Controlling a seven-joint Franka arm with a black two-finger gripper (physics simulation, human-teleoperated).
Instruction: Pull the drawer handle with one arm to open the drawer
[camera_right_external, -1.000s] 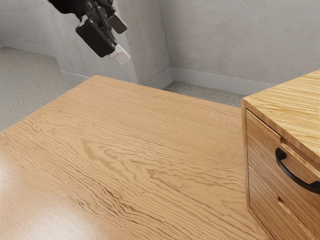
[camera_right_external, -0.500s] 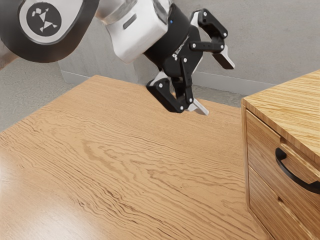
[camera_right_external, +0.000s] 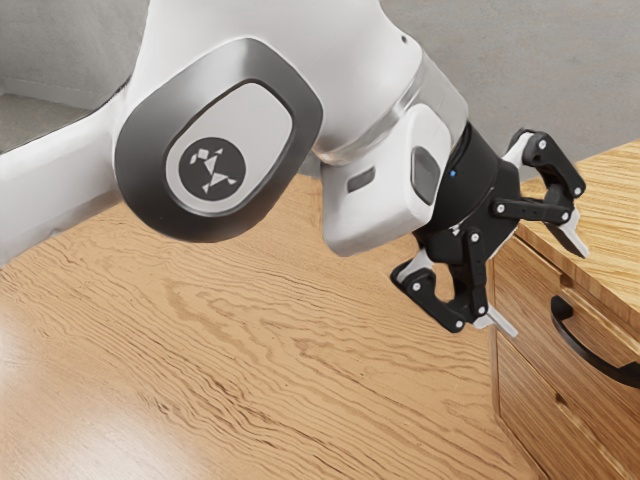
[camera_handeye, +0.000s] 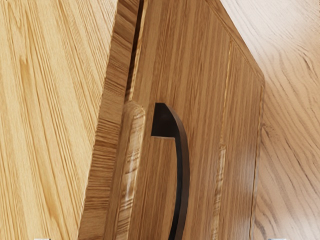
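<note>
- the gripper (camera_right_external: 538, 282) hangs wide open and empty, facing the cabinet (camera_right_external: 600, 200).
- the black drawer handle (camera_right_external: 588, 350) sits near, at its four o'clock, on the top drawer (camera_right_external: 545, 305).
- judged rigid and smooth; clamp the bar's middle (camera_handeye: 181, 165).

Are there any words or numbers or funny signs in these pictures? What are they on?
There are no words, letters or numbers to read.
One sign, with no letters: a white emblem made of small angular shapes, on the dark round cap of the arm.
The drawer front, its black handle and the table have no writing, only wood grain.
</note>
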